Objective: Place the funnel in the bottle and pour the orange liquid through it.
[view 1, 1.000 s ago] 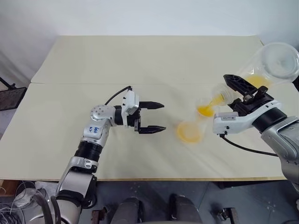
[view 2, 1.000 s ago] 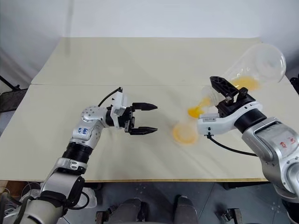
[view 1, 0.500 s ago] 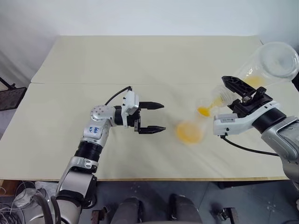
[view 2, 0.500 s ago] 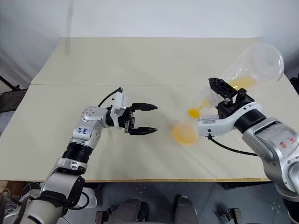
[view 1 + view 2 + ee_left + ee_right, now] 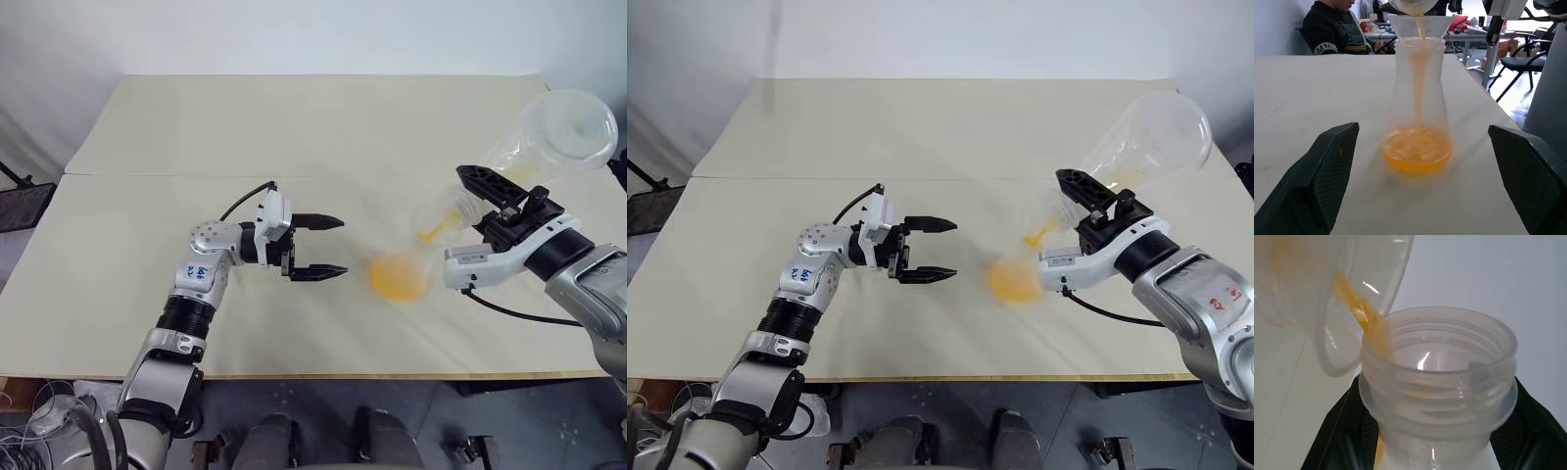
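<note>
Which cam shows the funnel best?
Left wrist view: the funnel sits upright in the bottle mouth, side-on, orange liquid streaming through. Head views show it faint beside the right claw; right wrist view shows part of its rim.

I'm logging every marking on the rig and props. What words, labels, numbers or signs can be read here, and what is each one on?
Blue handwriting on the left forearm: too small to read.
Red marks on the right forearm: too small to read.
Light print on the dark sweatshirt of a seated person: too blurred to read.
Bottle, funnel, tilted flask: no text visible.
</note>
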Robot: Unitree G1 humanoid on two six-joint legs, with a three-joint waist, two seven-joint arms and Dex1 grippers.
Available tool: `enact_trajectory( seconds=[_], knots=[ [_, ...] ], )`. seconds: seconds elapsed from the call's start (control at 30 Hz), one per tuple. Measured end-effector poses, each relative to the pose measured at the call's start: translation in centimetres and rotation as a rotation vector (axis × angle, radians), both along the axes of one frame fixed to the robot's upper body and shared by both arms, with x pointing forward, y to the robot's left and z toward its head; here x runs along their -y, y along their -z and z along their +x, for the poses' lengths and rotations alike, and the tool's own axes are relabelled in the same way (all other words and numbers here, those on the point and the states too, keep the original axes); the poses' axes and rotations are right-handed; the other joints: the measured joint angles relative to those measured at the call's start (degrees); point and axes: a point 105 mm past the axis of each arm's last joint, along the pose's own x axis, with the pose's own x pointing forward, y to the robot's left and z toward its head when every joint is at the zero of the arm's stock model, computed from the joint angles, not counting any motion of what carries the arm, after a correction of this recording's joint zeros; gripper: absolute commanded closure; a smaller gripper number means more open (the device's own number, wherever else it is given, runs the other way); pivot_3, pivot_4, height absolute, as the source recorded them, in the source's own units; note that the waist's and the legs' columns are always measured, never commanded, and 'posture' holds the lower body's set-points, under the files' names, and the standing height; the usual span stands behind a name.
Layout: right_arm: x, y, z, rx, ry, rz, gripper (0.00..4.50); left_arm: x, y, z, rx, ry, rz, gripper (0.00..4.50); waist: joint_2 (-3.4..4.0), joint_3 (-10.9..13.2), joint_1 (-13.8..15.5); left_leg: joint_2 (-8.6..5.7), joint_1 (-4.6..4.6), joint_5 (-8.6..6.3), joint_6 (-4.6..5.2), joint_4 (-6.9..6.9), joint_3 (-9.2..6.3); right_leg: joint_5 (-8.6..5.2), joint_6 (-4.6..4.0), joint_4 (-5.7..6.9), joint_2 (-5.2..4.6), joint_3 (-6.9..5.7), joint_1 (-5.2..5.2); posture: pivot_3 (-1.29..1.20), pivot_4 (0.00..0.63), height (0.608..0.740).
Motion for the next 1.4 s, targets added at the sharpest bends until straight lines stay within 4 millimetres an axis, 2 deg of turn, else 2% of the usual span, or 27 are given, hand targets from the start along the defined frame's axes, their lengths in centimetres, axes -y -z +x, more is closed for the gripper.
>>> enact_trajectory(
  seconds=[0.97, 1.3, 1.4],
  knots=[
    [0.33, -0.31, 0.41, 0.013, -0.036, -0.121, 2.03, 0.6, -0.42, -0.07, 0.013, 0.016, -0.014, 0.0, 0.0, 0.0, -0.01, 0.01, 0.0, 0.0, 0.0, 0.0, 0.0, 0.0, 0.0, 0.0, 0.0, 0.0, 0.0, 0.0, 0.15, 0.74],
    [0.46, -0.58, 0.68, 0.019, -0.04, -0.12, 2.03, 0.63, -0.42, -0.06, 0.012, 0.015, -0.015, 0.0, 0.0, 0.0, -0.02, 0.01, 0.0, 0.0, 0.0, 0.0, 0.0, 0.0, 0.0, 0.0, 0.0, 0.0, 0.0, 0.0, 0.15, 0.74],
    [0.37, -0.56, 0.7, 0.013, -0.047, -0.064, 2.03, 0.63, -0.43, -0.06, 0.012, 0.015, -0.015, 0.0, 0.0, 0.0, -0.03, 0.01, 0.0, 0.0, 0.0, 0.0, 0.0, 0.0, 0.0, 0.01, 0.0, -0.01, 0.0, 0.0, 0.15, 0.74]
  ],
)
